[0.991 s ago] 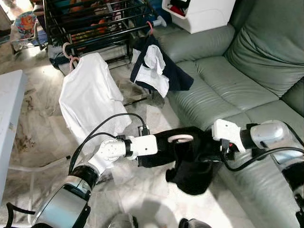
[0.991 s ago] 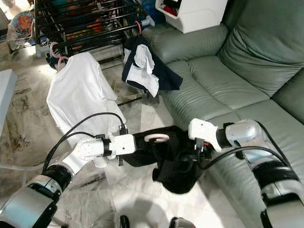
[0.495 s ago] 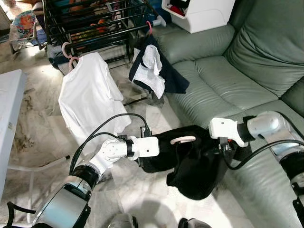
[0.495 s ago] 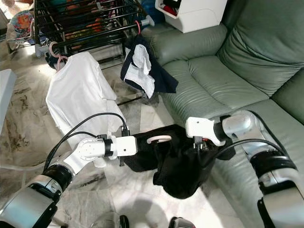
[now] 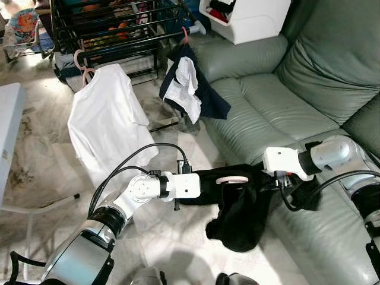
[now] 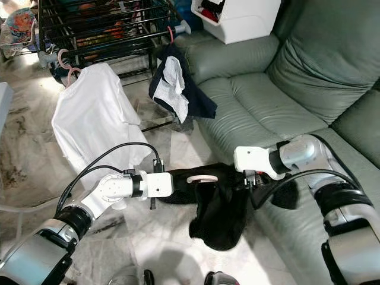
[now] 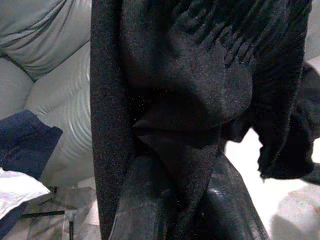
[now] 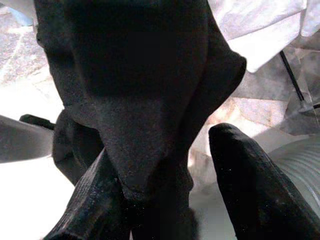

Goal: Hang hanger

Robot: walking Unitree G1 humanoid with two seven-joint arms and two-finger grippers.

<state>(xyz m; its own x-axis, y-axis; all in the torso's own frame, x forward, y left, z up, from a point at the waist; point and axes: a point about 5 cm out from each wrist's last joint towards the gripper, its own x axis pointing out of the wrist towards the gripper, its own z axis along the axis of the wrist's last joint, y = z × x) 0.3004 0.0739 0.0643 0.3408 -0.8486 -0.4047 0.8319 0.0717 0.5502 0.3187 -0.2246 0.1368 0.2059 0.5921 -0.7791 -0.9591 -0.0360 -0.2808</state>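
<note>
A black garment [image 5: 240, 214] on a hanger hangs between my two arms above the marble floor, in front of the sofa. The hanger's pale pink hook [image 5: 231, 180] lies flat on top of the cloth. My left gripper [image 5: 205, 189] reaches in from the left, buried in the cloth; in the left wrist view its fingers [image 7: 145, 200] are shut on the black fabric. My right gripper [image 5: 272, 185] comes in from the sofa side. Its fingers [image 8: 245, 185] stand apart, and a fold of the black garment [image 8: 145, 100] hangs between them, against one finger.
A black drying rack [image 5: 119, 27] stands at the back. A white shirt [image 5: 104, 119] and a navy-and-white garment [image 5: 190, 89] hang from it on pink hangers. A green leather sofa [image 5: 285, 101] stands to the right, a white table [image 5: 9, 130] to the left.
The black garment now spreads a little wider toward the sofa. The right gripper has eased back toward the sofa. The camera has shifted a little.
</note>
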